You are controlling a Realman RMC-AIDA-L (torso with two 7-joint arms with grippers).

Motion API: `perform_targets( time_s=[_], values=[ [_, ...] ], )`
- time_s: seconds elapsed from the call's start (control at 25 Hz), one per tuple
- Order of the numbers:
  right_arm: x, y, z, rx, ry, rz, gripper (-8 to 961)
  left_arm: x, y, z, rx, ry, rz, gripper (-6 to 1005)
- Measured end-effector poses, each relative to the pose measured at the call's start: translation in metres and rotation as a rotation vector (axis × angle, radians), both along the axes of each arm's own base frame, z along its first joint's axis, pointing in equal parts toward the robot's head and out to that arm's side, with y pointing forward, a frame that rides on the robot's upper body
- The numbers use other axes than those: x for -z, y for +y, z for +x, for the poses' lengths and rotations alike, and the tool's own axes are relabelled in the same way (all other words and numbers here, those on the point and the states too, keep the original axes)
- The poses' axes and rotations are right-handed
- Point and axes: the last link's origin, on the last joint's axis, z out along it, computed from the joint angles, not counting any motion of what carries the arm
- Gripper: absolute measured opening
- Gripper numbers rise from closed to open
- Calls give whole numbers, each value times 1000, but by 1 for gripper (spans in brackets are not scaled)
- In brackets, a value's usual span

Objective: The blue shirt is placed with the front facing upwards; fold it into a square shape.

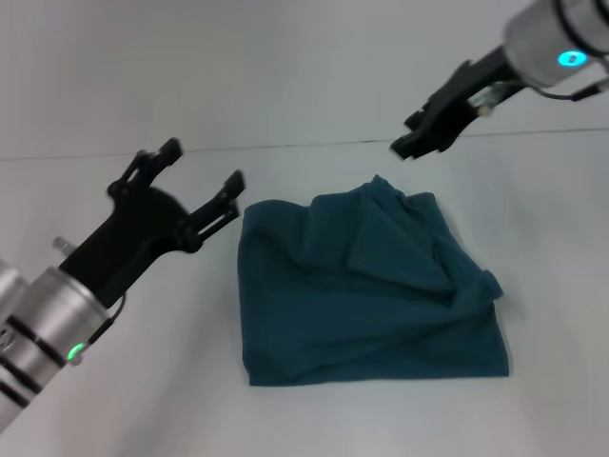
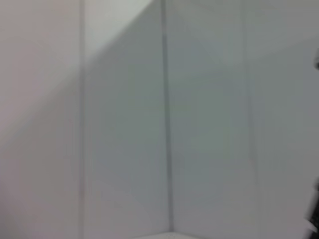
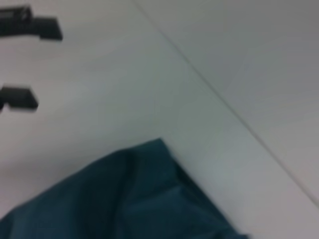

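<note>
**Teal bundle, nearly square**

The blue shirt (image 1: 366,286) lies folded mid-table (rumpled at its far right corner). Left gripper (image 1: 195,186) hovers beside it, spread; right gripper (image 1: 411,143) hangs above, slightly open. Loose layers could slump open.

Bare table (image 1: 114,419) surrounds the blue shirt (image 1: 366,295) on all sides — open passage left, right and front. Left gripper (image 1: 203,181) hovers just beside its left edge, fingers spread; right gripper (image 1: 416,136) hangs above the far edge — both clear of the cloth.
</note>
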Motion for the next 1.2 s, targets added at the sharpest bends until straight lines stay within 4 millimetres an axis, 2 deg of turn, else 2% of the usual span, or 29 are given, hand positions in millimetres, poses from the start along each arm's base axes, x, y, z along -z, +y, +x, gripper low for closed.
perform_targets(
  time_s=[0.08, 0.2, 0.4, 0.48, 0.6, 0.84, 1.04, 1.2],
  values=[
    [21, -1, -7, -18, -73, -46, 332, -5, -2, -11, -42, -6, 23, 918],
    [52, -3, -9, -36, -141, -103, 426, -12, -5, -25, -92, -19, 52, 918],
    [88, -6, -2, -65, -166, -94, 583, -13, -7, -31, -115, -24, 57, 918],
    [100, -9, 2, -77, -206, -72, 607, -12, -7, -31, -118, -25, 53, 918],
    [108, -12, 3, -63, -233, -42, 643, -12, -7, -32, -123, -23, 51, 918],
    [118, -19, 4, 1, -231, -15, 650, -12, -5, -31, -122, -22, 50, 918],
    [124, -28, 5, 12, -249, 16, 779, -11, -4, -30, -123, -22, 49, 918],
    [122, -30, 7, 25, -261, 46, 791, -11, -4, -30, -123, -22, 48, 918]
  ],
)
